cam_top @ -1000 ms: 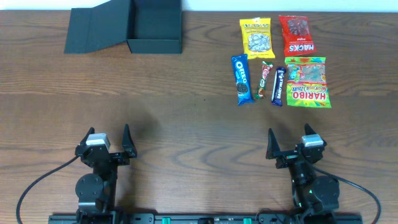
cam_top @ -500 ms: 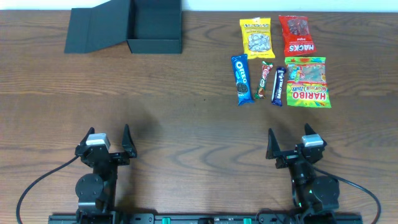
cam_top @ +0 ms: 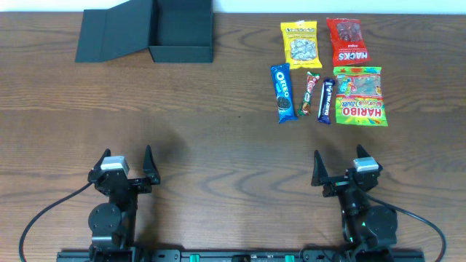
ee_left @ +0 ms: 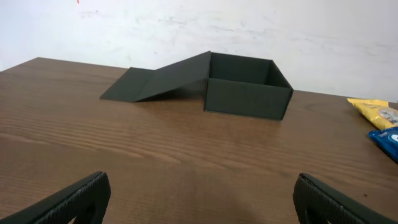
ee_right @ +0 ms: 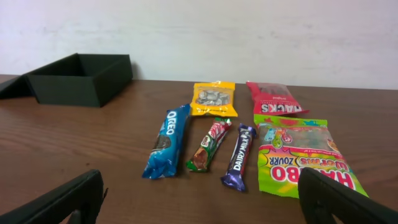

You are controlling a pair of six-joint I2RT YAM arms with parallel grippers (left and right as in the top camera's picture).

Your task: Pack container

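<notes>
The dark container (cam_top: 180, 29) stands open at the table's far left, its flap lid (cam_top: 113, 36) folded out to its left; it also shows in the left wrist view (ee_left: 247, 92) and the right wrist view (ee_right: 78, 79). Snack packets lie at the far right: a yellow bag (cam_top: 300, 42), a red bag (cam_top: 347, 41), a Haribo bag (cam_top: 359, 96), a blue Oreo pack (cam_top: 282, 92), a green-red bar (cam_top: 311, 94) and a purple Dairy Milk bar (cam_top: 326, 101). My left gripper (cam_top: 125, 175) and right gripper (cam_top: 341, 175) rest open and empty at the near edge.
A white wall runs behind the table's far edge. Bare wood tabletop (cam_top: 218, 131) lies between the grippers and the objects.
</notes>
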